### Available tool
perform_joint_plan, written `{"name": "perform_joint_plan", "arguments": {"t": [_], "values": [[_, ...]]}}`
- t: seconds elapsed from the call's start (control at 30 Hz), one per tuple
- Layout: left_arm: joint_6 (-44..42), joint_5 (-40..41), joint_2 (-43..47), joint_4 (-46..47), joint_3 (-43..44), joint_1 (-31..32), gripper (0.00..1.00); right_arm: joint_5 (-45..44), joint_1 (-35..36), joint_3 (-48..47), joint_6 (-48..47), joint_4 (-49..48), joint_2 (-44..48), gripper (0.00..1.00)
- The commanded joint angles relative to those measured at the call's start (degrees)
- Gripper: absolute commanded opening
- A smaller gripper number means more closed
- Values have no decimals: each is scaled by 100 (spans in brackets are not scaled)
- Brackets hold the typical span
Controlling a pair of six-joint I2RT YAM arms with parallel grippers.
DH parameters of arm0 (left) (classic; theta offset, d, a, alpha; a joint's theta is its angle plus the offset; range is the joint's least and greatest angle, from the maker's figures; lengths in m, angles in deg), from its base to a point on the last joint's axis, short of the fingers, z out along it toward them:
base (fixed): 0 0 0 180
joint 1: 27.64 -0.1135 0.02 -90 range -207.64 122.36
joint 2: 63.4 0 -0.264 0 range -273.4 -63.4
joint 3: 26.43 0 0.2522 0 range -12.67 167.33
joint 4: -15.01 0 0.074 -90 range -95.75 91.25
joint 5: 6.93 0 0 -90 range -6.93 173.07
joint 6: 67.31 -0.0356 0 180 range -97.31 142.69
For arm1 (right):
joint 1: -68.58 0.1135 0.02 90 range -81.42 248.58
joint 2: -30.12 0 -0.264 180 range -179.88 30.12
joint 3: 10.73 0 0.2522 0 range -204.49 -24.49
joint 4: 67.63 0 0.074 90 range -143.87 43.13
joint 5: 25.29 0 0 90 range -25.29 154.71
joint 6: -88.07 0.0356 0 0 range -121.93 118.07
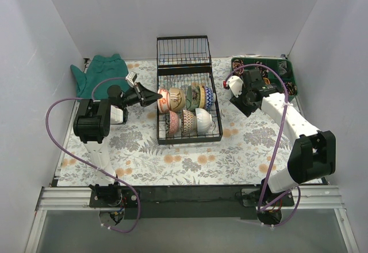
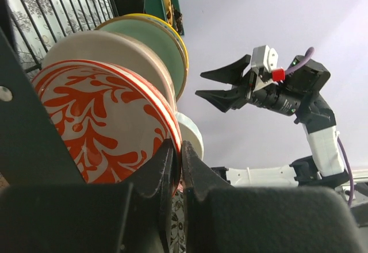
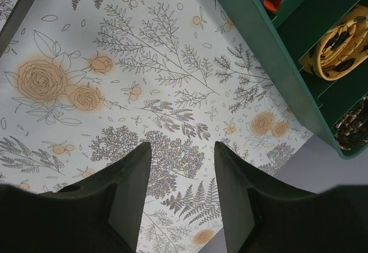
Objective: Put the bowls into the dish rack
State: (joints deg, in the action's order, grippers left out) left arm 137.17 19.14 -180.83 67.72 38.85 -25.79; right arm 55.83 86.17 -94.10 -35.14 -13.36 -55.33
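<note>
White walls close in a table (image 1: 144,161) spread with a floral cloth. At the centre of the top view, the left end effector (image 1: 154,97) is clamped on the rim of a red-orange patterned bowl (image 1: 165,99). The left wrist view shows its two dark fingers (image 2: 164,161) pinched together on that rim at the lower centre of the frame. The bowl stands on edge at the left end of the back row in the black dish rack (image 1: 190,142). It lies against a cream bowl (image 1: 176,98), with green, yellow and blue-patterned bowls lined up behind that one. In the front row stand a pinkish bowl (image 1: 174,122), a dark patterned bowl (image 1: 188,121) and a white bowl (image 1: 203,119). The rack's wire-grid panel (image 1: 183,50) rises at the top centre.

The right end effector (image 3: 181,190) hangs with its fingers apart and nothing between them, above bare cloth. Beside it, at the upper right of both views, is a green compartment tray (image 1: 287,72). A green cloth (image 1: 100,72) lies at the upper left.
</note>
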Motion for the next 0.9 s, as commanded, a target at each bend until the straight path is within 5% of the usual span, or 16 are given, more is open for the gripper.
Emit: {"name": "perform_joint_plan", "arguments": {"t": [0.0, 0.37, 0.63, 0.87], "values": [[884, 99, 9, -82, 59, 17, 0, -26, -27, -124, 69, 53, 81, 56], [-152, 99, 62, -1576, 586, 17, 0, 18, -27, -150, 78, 45, -7, 56], [-1988, 142, 440, -4281, 1350, 44, 4, 53, -27, -141, 78, 27, -51, 56], [-2263, 196, 589, -4661, 1413, 105, 28, 80, -27, -150, 78, 9, -112, 56]]}}
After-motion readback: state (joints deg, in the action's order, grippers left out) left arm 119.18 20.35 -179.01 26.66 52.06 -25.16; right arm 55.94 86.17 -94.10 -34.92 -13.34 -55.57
